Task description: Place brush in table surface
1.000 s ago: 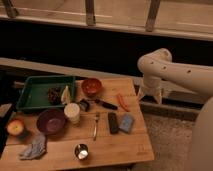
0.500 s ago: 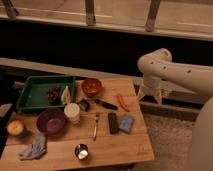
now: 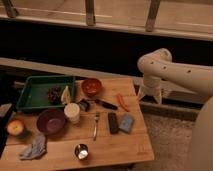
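The brush (image 3: 98, 104) lies on the table surface (image 3: 115, 145), just in front of an orange bowl (image 3: 91, 86). Its stubby dark head points left and its slim black handle points right. My gripper (image 3: 150, 96) hangs pointing down at the end of the white arm. It is beyond the table's right edge, apart from the brush and level with the table's far right corner. Nothing shows in it.
On the table are a green tray (image 3: 30, 97) holding a dark lump and a pale wedge, a purple bowl (image 3: 50, 121), a white cup (image 3: 72, 112), an apple (image 3: 16, 127), a grey cloth (image 3: 34, 147), a silver utensil (image 3: 95, 126), a black bar (image 3: 113, 122), a blue sponge (image 3: 126, 122), a metal cup (image 3: 81, 151) and an orange vegetable (image 3: 122, 102).
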Available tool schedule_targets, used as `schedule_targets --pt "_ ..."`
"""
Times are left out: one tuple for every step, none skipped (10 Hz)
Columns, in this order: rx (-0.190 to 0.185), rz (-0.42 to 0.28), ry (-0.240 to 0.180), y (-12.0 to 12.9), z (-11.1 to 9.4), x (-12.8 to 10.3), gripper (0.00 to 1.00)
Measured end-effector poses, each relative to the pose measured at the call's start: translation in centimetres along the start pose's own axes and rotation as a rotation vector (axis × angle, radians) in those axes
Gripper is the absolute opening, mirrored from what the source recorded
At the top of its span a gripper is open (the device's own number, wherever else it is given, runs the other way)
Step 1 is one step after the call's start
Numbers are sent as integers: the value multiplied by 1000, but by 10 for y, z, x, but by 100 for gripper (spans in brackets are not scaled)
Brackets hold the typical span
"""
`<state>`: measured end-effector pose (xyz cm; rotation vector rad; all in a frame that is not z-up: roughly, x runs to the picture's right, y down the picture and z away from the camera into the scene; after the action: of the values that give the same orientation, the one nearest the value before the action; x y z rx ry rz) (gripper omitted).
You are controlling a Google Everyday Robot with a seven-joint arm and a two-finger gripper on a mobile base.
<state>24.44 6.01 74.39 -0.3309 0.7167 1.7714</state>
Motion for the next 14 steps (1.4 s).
schedule_targets --pt "0 0 0 0 0 0 69" --pt "0 0 0 0 0 0 69" --pt "0 0 0 0 0 0 69" --pt "0 0 0 0 0 0 69" --pt "0 0 0 0 0 0 69" --pt "0 0 0 0 0 0 69" --pt "1 0 -1 0 0 0 69" --pt "6 -2 -5 0 -1 -1 69" --pt "12 -24 -25 2 -3 -1 69" --pt "8 -61 -47 11 -6 -2 69" --pt "-4 -113 -63 28 -9 -2 69" --pt "-17 -172 -71 47 -11 -1 69" --pt "-34 -248 -80 73 -15 2 69" --pt "-50 -337 -88 103 -19 7 69"
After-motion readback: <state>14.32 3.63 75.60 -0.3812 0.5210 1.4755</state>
